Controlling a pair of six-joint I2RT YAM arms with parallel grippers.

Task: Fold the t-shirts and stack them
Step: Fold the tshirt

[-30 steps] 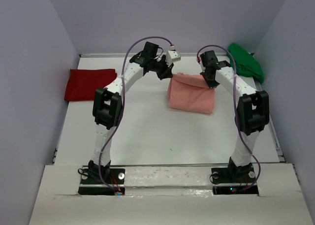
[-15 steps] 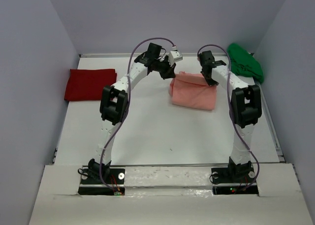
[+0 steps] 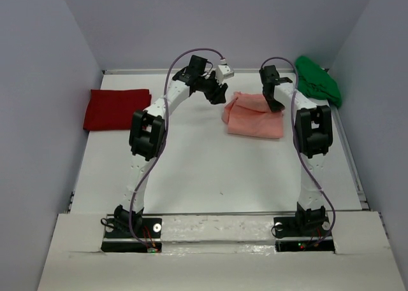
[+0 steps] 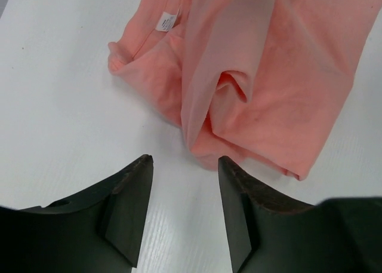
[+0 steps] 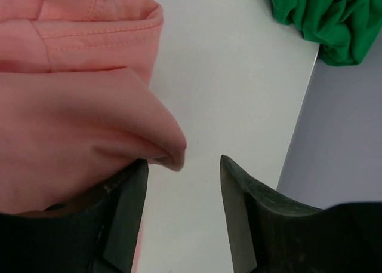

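L gripper & R gripper both w/ jaws apart, gripping nothing, at salmon-pink shirt lying upper centre-right of top view.

3 shirts lie on the tabletop, each apart from the others. The middle shirt lies past the tabletop's centre, a little to my right. From it, the left shirt lies at 9 o'clock, well apart, by the tabletop's left edge. The right shirt lies at 2 o'clock, in the far right corner against the wall. My left end effector hangs just beside the middle shirt's 10 o'clock edge, over bare tabletop. My right end effector hangs at that shirt's 1 o'clock corner, between it and the right shirt.
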